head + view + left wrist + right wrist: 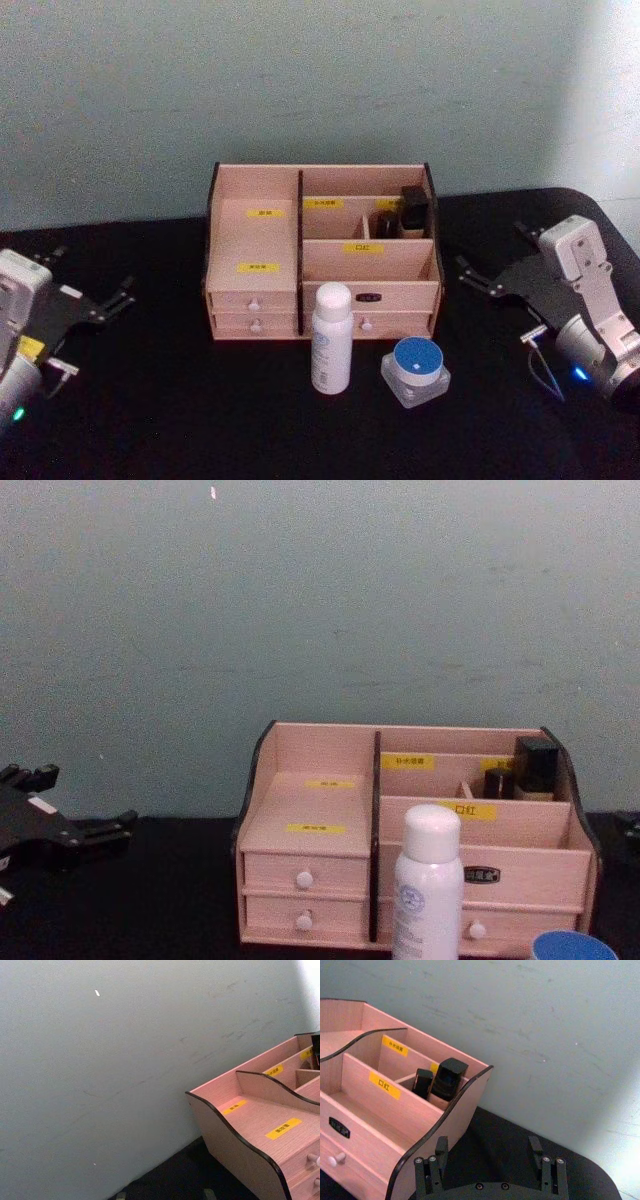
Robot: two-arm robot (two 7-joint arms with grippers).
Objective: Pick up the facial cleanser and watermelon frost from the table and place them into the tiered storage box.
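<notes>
Left end effector [92, 275] spread wide, empty. Right end effector [497, 252] spread wide, empty. Between them on bench [160, 420]: tiered storage box [258, 240], white bottle [332, 338], blue-lidded jar [415, 371].

The bottle [332, 338] stands on the surface [150, 420] just before the tiered storage box [255, 240]; the jar [415, 370] sits to the bottle's right, slightly nearer.

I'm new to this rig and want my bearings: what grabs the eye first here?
The pale pink tiered storage box stands midway on the black table. Just in front of it stand a white bottle and, on the bottle's right, a blue-lidded jar. The left pincer and right pincer sit open at the table's two sides.
</notes>
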